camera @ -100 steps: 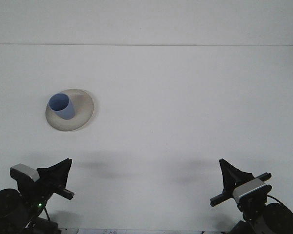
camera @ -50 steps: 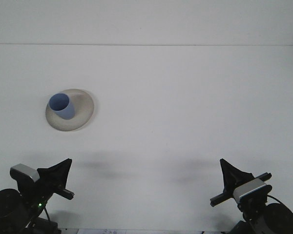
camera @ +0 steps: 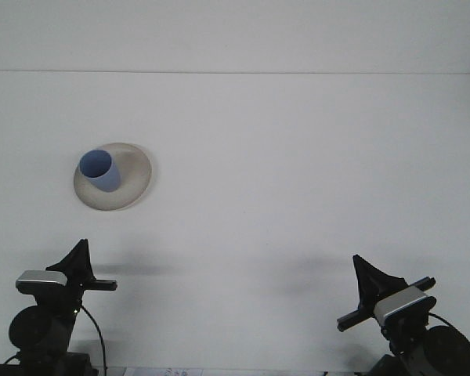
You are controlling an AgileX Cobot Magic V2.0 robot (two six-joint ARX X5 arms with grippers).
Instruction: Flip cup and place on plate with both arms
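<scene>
Nearest, well short of the plate (camera: 130, 188), the left gripper (camera: 77, 258) and right gripper (camera: 368, 280) hang low over the table (camera: 298, 172), holding nothing; their finger spread I cannot tell. Farther back, the blue cup (camera: 100, 171) stands mouth-up on the plate.

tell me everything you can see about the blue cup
The blue cup is a small, plain tumbler with no handle, in a matte light blue that looks like plastic. It stands upright with its open mouth facing up, and the inside looks empty. It tapers slightly toward the base. It sits on the pale round plate, toward the plate's left side, on the left half of the white table. Only the plate touches it; both grippers are far from it at the near edge.
</scene>
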